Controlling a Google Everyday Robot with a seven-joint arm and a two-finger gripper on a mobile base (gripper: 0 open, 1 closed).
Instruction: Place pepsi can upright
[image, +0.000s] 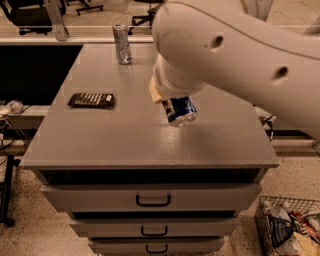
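Note:
The blue pepsi can (179, 110) hangs tilted above the grey cabinet top (125, 135), its silver end pointing down and towards the front right. My gripper (172, 102) is shut on the can's upper part, under the big white arm (235, 47) that covers the right half of the view. The can is off the surface, over the middle right of the top. The fingers are mostly hidden by the wrist and the can.
A tall slim silver-grey can (121, 43) stands upright at the back of the top. A dark flat snack packet (91, 100) lies at the left. Drawers (152, 199) are below the front edge. A wire basket (290, 227) of packets stands on the floor at the right.

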